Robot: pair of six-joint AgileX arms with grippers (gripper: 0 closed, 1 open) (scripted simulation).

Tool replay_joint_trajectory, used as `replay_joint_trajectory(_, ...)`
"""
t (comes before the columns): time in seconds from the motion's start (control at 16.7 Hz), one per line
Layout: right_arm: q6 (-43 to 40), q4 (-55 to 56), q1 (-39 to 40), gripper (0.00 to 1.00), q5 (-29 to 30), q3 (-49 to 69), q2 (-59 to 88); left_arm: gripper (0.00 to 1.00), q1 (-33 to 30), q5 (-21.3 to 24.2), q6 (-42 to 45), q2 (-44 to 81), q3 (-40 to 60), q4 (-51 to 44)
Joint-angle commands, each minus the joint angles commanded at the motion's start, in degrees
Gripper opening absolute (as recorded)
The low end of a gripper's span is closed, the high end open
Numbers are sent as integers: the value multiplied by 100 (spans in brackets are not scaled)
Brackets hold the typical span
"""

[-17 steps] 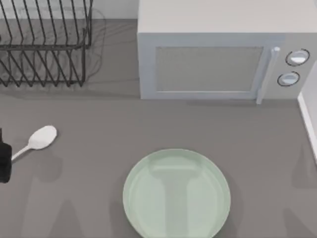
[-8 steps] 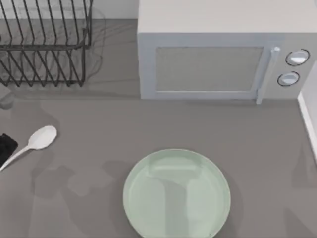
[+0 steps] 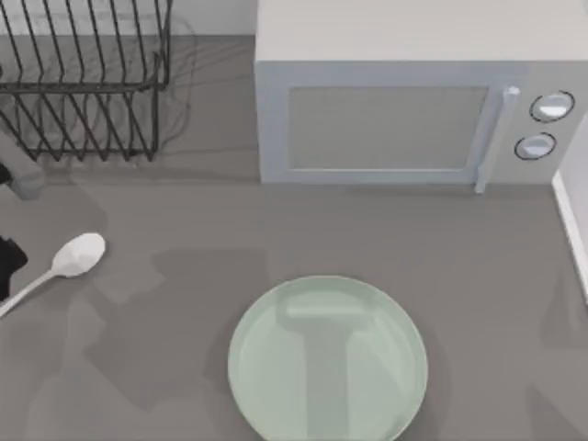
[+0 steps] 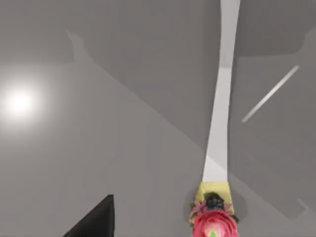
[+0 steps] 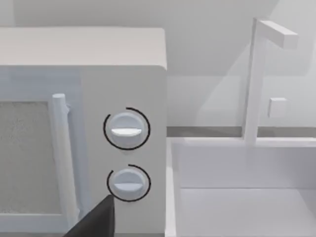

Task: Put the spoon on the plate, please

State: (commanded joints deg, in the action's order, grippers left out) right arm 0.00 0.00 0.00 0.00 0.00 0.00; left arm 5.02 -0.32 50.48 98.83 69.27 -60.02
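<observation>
Top view: spoon [image 3: 78, 254] left of plate [image 3: 327, 360]

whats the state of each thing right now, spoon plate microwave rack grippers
spoon: flat on the table at its left side, not held, apart from the plate
plate: on the table, nothing on it
microwave: door shut
dish rack: standing at the back left
left gripper: at the left edge, beside the spoon's handle

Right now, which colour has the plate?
The plate is pale mint green, plain and glossy; the top view shows it best.
</observation>
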Motion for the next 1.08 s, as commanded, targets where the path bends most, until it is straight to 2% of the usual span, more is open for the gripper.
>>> replay_joint_trajectory(0.42,0,0,0,100,0,0,0,100,-20,-1,20,89,-34,72)
replay_joint_trajectory(0.9,0,0,0,100,0,0,0,100,22,2,61,939,-1037,1970)
replay_joint_trajectory(1.08,0,0,0,100,0,0,0,100,29,2,71,1077,-1197,2230)
